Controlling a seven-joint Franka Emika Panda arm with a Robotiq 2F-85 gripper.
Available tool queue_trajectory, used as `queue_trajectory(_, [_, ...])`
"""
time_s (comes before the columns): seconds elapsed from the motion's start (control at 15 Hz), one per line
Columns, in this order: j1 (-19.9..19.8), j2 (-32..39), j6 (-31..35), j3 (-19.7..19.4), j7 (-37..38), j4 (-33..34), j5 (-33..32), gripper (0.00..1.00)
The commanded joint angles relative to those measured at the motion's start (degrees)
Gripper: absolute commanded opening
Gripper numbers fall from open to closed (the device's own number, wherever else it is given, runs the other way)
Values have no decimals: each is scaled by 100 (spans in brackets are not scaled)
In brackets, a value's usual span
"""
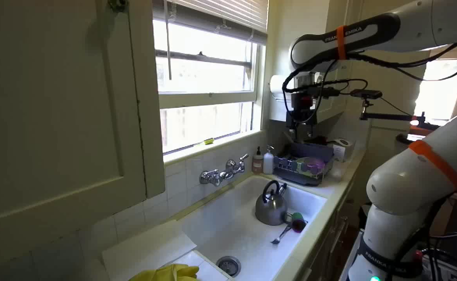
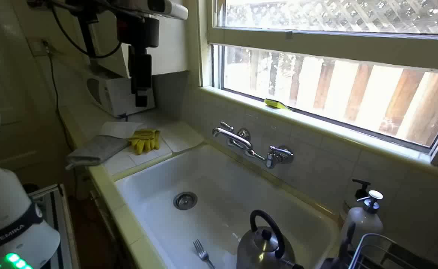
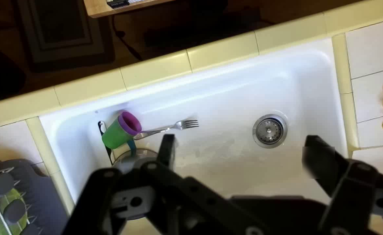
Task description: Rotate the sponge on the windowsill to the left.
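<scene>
A small yellow sponge (image 1: 209, 141) lies on the windowsill (image 1: 174, 157) below the raised window sash. It also shows in an exterior view (image 2: 275, 104), on the sill (image 2: 323, 124) close to the window frame. The sponge is out of view in the wrist view. My gripper (image 1: 302, 133) points down high over the sink area, well apart from the sponge. In an exterior view the gripper (image 2: 141, 100) hangs at the left, also away from the sill. In the wrist view the fingers (image 3: 242, 145) are wide apart with nothing between them.
A faucet (image 2: 241, 140) sticks out of the wall below the sill. The sink holds a kettle (image 1: 271, 208), a green cup (image 3: 116, 133) and a fork (image 3: 178, 125). Soap bottles (image 1: 268, 162) and a dish rack (image 1: 302, 171) stand beside it. Yellow gloves (image 2: 144, 140) lie on the counter.
</scene>
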Motion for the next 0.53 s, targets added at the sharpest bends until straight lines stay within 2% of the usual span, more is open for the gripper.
queue_trajectory(0.0, [24, 3, -13, -19, 10, 12, -9, 100])
queue_trajectory(0.4, [-14, 39, 14, 5, 141, 36, -7, 100])
queue_trajectory(0.47, [-47, 108, 269, 22, 253, 44, -37, 100])
